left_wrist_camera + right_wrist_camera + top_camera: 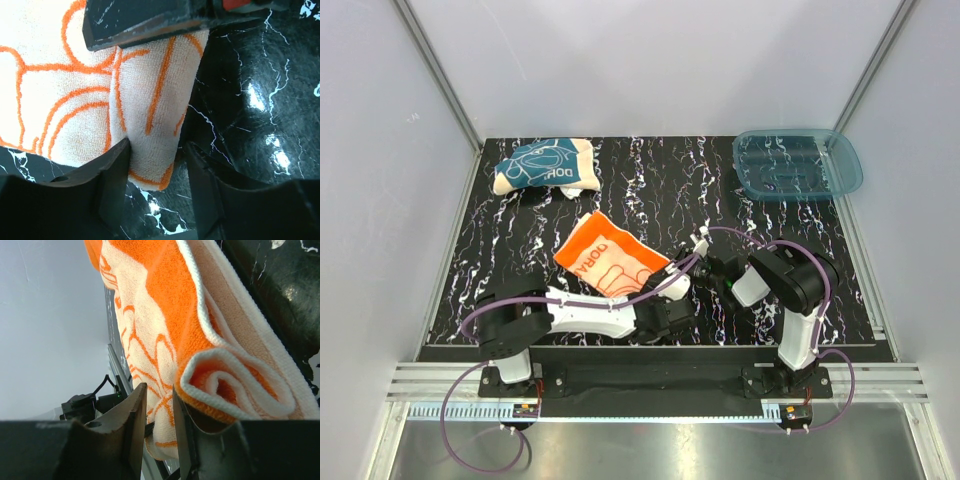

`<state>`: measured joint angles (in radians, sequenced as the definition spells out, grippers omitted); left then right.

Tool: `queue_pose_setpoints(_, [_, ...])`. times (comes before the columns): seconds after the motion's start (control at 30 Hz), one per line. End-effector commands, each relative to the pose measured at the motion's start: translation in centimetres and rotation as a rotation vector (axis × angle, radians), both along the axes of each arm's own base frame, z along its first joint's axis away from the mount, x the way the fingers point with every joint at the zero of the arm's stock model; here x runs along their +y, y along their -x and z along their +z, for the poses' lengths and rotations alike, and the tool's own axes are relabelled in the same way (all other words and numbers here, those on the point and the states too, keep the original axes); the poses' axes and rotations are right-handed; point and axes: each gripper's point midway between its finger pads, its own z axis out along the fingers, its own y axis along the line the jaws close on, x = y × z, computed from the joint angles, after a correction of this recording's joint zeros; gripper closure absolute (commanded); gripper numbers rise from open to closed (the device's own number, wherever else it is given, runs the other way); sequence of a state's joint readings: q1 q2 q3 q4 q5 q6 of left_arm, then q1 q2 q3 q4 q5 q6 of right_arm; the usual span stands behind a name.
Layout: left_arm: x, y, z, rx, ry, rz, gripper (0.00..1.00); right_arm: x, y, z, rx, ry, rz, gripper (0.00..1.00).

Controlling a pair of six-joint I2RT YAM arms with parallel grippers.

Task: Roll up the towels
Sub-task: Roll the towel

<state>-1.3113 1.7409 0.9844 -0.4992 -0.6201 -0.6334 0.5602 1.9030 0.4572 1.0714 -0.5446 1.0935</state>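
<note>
The orange towel (608, 258) lies near the table's middle, print side up, with its near right edge rolled up. My left gripper (675, 292) is open at that rolled end. In the left wrist view its jaws (155, 150) straddle the cream roll (150, 115): the left finger touches it and the right stands just clear. My right gripper (707, 262) is at the roll's other end. In the right wrist view its jaws (159, 395) stand a narrow gap apart, and the spiral end of the orange towel (235, 385) rests against the right finger's outer side. The teal towel (545, 165) lies crumpled at the back left.
A translucent blue plastic tray (798, 163) stands at the back right corner. The black marbled tabletop (650, 190) shows between the towels. Grey walls close in both sides and the back.
</note>
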Motion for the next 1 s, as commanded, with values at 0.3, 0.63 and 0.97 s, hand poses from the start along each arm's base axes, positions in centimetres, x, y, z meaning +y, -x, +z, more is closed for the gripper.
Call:
queue_pose_setpoints(0.3, [4.3,3.4,-5.2,0.159,-0.113,0.002,0.6,-1.5,0.4,-4.4,0.109,0.137,-0.039,0.65])
queue_pose_setpoints(0.63, [3.7,4.0,-5.3,0.196,-0.088,-0.034,0.84,-2.7,-0.5,-3.5,0.103,0.259,-0.084,0.58])
queue_pose_setpoints(0.97, [0.9,5.3,-3.4,0.269,0.081,-0.098,0.91,-8.8,-2.5,-0.1,0.086,0.678,-0.208,0.31])
